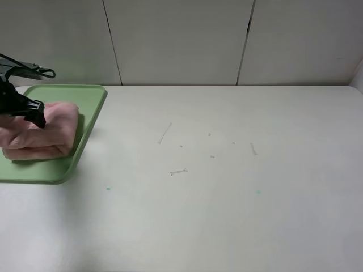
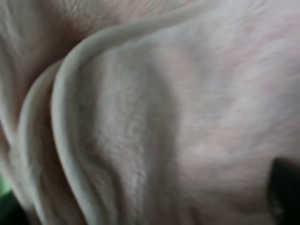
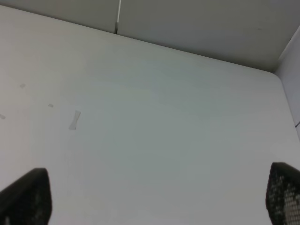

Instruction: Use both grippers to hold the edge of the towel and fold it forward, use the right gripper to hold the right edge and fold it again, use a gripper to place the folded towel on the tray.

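The white table (image 1: 227, 187) is bare across its near and right parts, and the right gripper (image 3: 154, 197) hangs over it with its two black fingertips (image 3: 26, 194) far apart and nothing between them. Farther back on the left, the pink towel (image 1: 42, 136) lies folded in a soft lump on the green tray (image 1: 91, 113). The left gripper (image 1: 35, 113) is right down on the towel; it is wide open and not gripping the cloth.
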`<state>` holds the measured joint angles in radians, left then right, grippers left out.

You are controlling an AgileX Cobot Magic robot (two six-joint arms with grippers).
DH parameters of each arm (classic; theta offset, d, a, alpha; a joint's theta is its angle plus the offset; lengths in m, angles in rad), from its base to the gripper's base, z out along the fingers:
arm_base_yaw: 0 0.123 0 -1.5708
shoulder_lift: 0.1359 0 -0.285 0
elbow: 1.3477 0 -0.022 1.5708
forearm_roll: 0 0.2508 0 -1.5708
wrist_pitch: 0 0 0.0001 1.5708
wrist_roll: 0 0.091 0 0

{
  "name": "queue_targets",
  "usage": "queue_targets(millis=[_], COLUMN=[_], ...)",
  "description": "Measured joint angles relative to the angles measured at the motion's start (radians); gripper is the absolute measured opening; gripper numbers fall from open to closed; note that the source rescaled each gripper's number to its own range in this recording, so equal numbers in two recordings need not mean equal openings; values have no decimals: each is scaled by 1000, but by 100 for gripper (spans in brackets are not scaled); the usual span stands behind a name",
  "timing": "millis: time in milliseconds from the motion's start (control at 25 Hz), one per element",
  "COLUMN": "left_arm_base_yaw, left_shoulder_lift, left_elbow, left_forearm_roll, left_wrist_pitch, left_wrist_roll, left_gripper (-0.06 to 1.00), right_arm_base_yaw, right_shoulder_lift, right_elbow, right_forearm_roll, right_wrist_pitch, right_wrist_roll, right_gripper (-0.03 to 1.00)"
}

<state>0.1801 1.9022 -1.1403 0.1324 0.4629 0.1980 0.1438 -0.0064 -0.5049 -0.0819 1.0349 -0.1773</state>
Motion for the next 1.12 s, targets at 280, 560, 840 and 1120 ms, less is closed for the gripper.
queue_targets(millis=[280,560,840,1120], left_arm_base_yaw=[0,0,0,-35], left_shoulder_lift=[-20,-31,-169,-348], left_elbow=[0,0,0,0], left_forearm_roll=[0,0,-4,-81], left_wrist_pitch=[22,83,210,337], left_wrist_roll=[0,0,0,0], left_gripper=[100,100,100,100], right_arm_base_yaw=[0,0,0,0], right_shoulder_lift=[0,0,0,0], right_elbow=[0,0,0,0], right_forearm_roll=[0,0,0,0], right_wrist_pitch=[0,0,0,0], right_wrist_roll=[0,0,0,0], right_gripper=[100,100,100,100])
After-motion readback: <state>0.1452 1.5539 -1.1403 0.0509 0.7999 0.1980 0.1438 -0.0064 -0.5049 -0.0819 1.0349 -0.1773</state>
